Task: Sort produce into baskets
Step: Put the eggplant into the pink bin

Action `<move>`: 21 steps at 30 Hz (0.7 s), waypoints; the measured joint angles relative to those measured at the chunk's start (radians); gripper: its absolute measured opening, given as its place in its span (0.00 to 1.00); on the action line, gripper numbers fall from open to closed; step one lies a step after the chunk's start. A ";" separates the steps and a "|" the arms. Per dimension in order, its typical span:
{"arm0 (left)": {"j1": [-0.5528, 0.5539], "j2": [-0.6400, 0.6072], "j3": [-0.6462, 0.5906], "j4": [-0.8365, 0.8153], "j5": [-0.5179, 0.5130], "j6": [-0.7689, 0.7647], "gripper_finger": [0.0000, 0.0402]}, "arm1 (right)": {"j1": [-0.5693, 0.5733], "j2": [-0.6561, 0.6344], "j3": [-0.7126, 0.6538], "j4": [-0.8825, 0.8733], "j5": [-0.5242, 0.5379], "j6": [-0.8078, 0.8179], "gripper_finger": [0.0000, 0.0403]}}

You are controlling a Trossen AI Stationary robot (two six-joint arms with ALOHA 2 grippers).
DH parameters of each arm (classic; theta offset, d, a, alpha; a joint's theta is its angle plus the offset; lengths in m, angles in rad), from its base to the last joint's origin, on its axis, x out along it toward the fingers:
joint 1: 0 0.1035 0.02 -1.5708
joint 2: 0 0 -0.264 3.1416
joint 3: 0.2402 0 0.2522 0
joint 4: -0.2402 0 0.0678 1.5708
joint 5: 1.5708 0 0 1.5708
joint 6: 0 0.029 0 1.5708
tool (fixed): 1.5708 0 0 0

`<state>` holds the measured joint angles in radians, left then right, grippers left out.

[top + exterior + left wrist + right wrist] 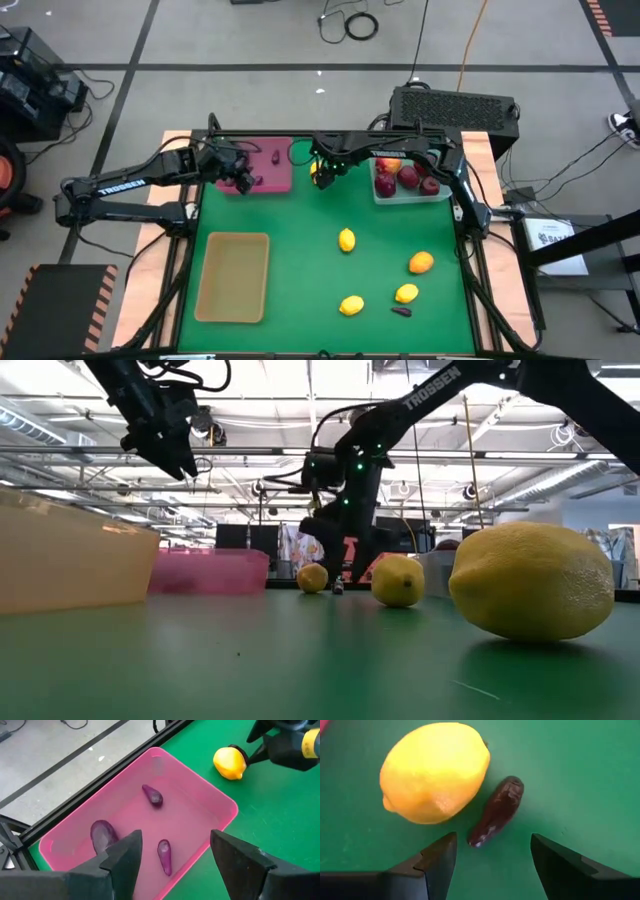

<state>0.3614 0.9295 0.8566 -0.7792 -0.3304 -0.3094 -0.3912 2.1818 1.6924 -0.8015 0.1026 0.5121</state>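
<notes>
Lemons (346,240): four on mat. Purple vegetables (152,796): three in pink basket (222,800). Left pincer (172,855), right pincer (490,852): both released.

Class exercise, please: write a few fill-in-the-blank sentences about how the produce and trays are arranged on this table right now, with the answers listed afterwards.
1. The pink tray holds ____ purple vegetables.
2. The apples lie in the ____ tray.
3. The tan tray holds ____ produce.
4. Beside the lemon under the right end effector lies a dark purple ____.

Answers: three; clear; no; vegetable
</notes>
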 joint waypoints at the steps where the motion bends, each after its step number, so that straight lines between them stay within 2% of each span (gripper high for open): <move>1: 0.000 0.000 0.000 0.000 -0.001 0.000 0.60 | 0.000 0.009 0.000 0.010 0.000 0.000 0.61; 12: -0.002 0.000 0.000 0.000 -0.001 -0.001 0.60 | 0.002 0.067 0.005 0.035 0.002 0.000 0.59; 21: -0.002 0.000 0.000 0.000 -0.002 0.000 0.60 | 0.006 0.057 0.001 0.040 0.019 -0.025 0.38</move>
<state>0.3595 0.9295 0.8566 -0.7795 -0.3321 -0.3092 -0.3847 2.2385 1.6933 -0.7615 0.1218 0.4866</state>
